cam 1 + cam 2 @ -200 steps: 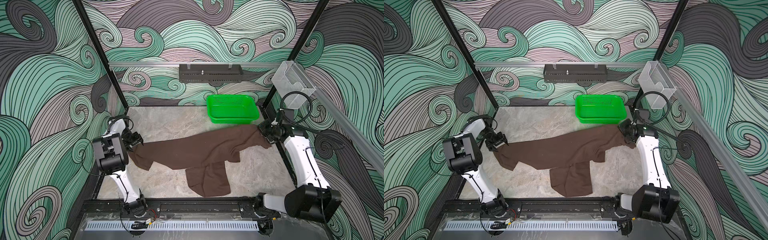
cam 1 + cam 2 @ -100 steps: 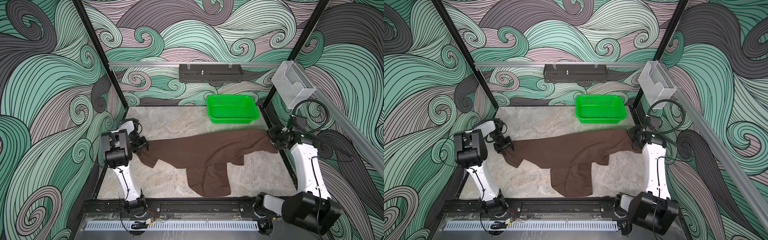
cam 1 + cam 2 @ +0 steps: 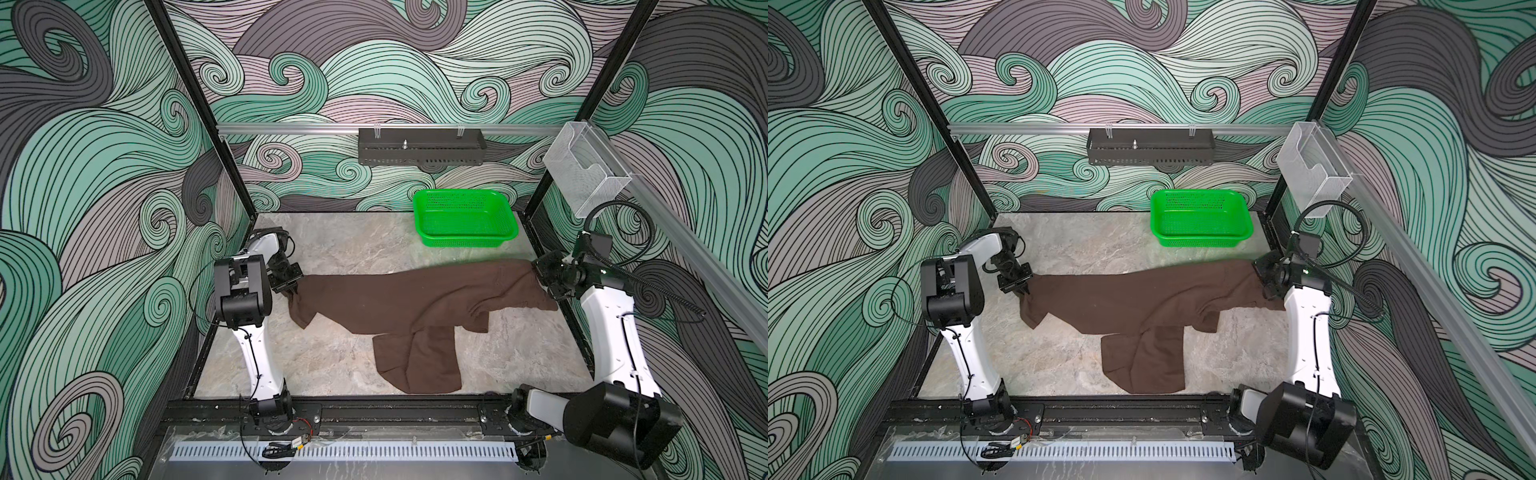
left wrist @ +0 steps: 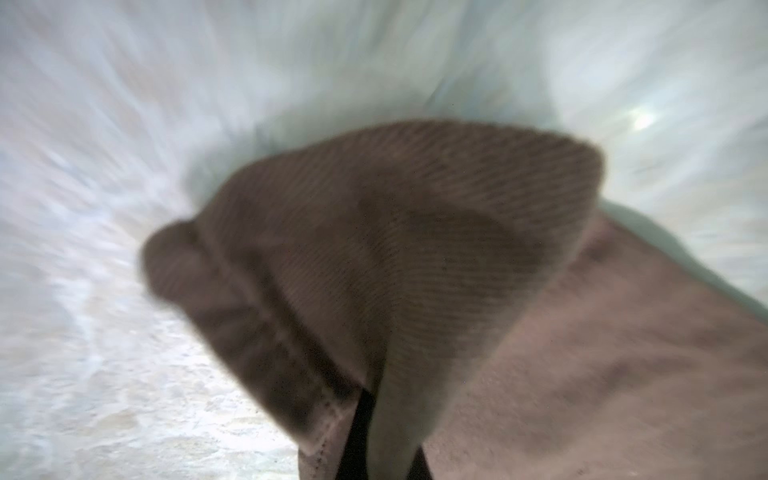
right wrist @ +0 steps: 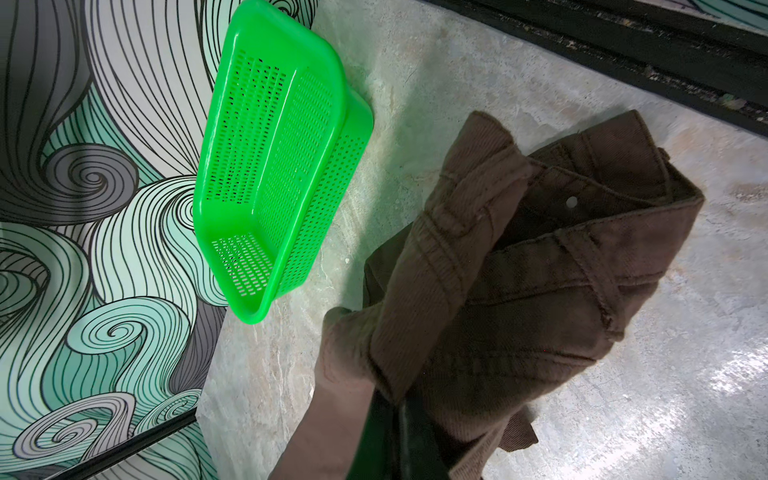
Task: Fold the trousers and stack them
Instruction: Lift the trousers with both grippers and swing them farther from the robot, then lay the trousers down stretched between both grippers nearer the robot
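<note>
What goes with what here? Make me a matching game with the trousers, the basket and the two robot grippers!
Things:
1. trousers
2. basket
3. left gripper
4. right gripper

Descriptions:
A. bright green, empty, at the back
B. shut on the waistband end
C. shut on a leg's hem end
D. dark brown, stretched from side to side

Pairs: 1-D, 2-A, 3-C, 4-B

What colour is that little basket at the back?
The basket is bright green, perforated all over; it shows best in the right wrist view.
</note>
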Motion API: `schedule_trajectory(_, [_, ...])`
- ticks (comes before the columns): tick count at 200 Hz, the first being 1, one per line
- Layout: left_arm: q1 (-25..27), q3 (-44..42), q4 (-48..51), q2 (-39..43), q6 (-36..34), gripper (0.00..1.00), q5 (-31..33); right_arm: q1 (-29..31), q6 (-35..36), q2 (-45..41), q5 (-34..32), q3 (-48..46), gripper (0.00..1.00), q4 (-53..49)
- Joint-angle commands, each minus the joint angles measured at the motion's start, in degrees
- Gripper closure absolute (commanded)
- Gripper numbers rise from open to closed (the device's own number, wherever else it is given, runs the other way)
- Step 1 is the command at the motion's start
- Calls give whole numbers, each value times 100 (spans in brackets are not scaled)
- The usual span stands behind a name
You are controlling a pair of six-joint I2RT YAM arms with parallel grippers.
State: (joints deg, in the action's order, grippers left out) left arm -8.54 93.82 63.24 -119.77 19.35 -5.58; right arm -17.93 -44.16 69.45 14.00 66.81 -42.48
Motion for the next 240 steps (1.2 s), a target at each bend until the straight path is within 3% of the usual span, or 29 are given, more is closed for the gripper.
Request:
schedule_trajectory(1, [5, 963, 252, 608, -252, 100, 100, 177, -62, -18, 330, 121, 100, 293])
schedule_trajectory(34, [-81, 1724, 25, 1230, -391, 100, 207, 291, -31, -145, 390, 67, 100, 814])
schedule_trajectory(67, [-306, 1860, -1319, 1537, -346, 100, -139, 461, -335, 315, 283, 568, 100, 1400])
schedule_trajectory(112, [-563, 4652, -1364, 539, 82, 100, -628, 782, -592, 1441, 565, 2394, 100, 2499])
schedule_trajectory(140, [-775, 2628, -3101, 1722, 224, 100, -792, 792, -202, 874, 239, 1759, 100, 3391])
schedule_trajectory(169, [-885, -508, -4333, 3089, 163, 100, -548, 779, 122, -220, -554, -423, 100, 3740])
schedule_trajectory(194, [-972, -2521, -4659, 3774, 333, 100, -265, 802, 269, -1060, -1400, -2086, 100, 3789])
schedule_trajectory(215, [-996, -3539, -4618, 4167, 571, 100, 27, 804, 320, -1573, -2099, -2874, 100, 3386])
schedule_trajectory(240, [-1052, -3906, -4041, 4259, 748, 100, 433, 827, 162, -2029, -2558, -3398, 100, 2672])
